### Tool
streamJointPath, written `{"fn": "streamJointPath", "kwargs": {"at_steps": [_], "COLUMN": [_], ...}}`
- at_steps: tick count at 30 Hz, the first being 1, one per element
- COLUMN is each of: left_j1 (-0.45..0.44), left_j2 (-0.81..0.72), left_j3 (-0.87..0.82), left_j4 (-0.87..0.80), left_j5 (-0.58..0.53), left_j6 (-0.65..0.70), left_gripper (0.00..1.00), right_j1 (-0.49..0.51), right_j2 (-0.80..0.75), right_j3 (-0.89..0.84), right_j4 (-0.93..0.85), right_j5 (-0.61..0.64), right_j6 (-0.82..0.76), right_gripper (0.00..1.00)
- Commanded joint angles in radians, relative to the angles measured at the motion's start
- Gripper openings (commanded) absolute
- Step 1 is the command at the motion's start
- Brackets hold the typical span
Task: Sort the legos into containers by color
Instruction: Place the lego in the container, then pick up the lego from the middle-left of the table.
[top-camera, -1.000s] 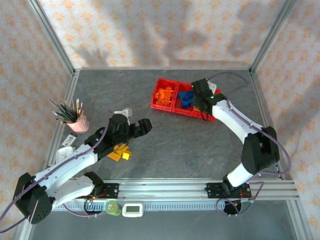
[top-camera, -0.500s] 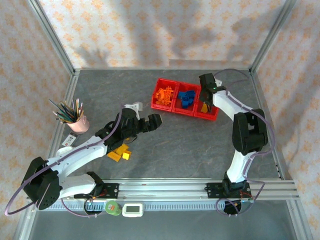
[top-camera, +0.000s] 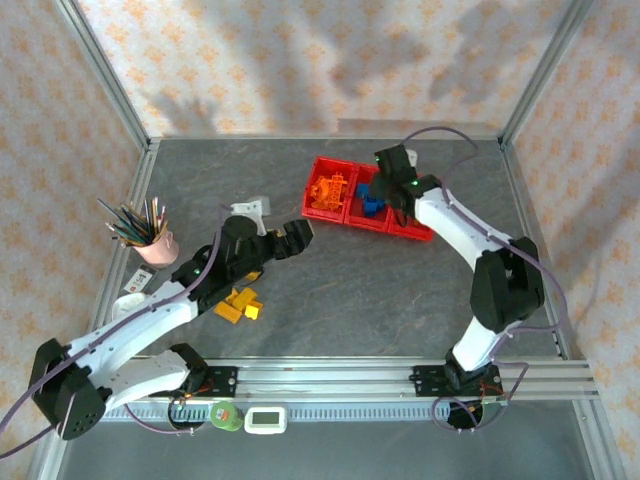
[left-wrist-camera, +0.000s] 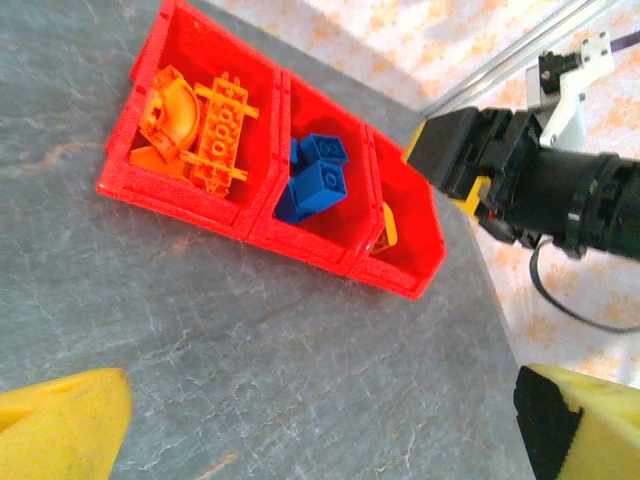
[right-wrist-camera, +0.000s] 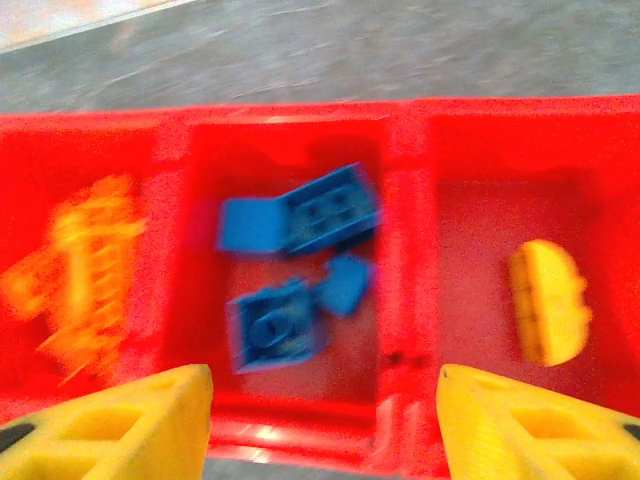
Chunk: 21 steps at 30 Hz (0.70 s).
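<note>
A gray, stone-patterned table (top-camera: 380, 290) sits inside a metal frame, with flowered wallpaper behind it. From above, the red tray (top-camera: 335, 217) of three joined bins lies toward the far right of the table. Orange bricks (top-camera: 330, 190) sit in its left bin and blue bricks (top-camera: 372, 198) in its middle one. The right claw (top-camera: 396, 200) hangs over the tray, about where the middle and right bins meet. The left claw (top-camera: 293, 238) hovers over bare table, left of the tray and apart from it. A few yellow bricks (top-camera: 238, 303) lie loose on the table beside the left arm. A pink cup (top-camera: 157, 250) of pencils (top-camera: 135, 220) stands near the left edge.

The left wrist camera sees the tray from the side: orange bricks in one end bin, blue ones in the middle, and one yellow brick (left-wrist-camera: 386, 225) in the other end bin. The left claw's yellow fingers (left-wrist-camera: 60, 425) stand wide apart with nothing between them.

The right wrist camera, blurred, looks down into the tray with the blue bricks centered. The right claw's fingers (right-wrist-camera: 120, 420) are spread over the near rim, holding nothing.
</note>
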Motion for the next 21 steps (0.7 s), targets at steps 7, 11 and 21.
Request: {"fn": "streamJointPath", "kwargs": {"at_steps": [7, 11, 21], "left_j1": [0.027, 0.035, 0.044], "left_j2": [-0.249, -0.342, -0.486], "left_j3": [-0.077, -0.100, -0.084], "left_j4": [-0.269, -0.370, -0.591], "left_j5": [-0.170, -0.222, -0.323], "left_j6": [-0.087, -0.136, -0.227], "left_gripper": [0.99, 0.99, 0.99], "right_j1": [0.264, 0.377, 0.582], "right_j2": [-0.042, 0.008, 0.243], "right_j3": [-0.074, -0.075, 0.068], "right_j4": [0.036, 0.085, 0.135], "right_j5": [-0.111, -0.137, -0.161], "right_j6": [0.063, 0.079, 0.063], "right_gripper": [0.65, 0.68, 0.74]}}
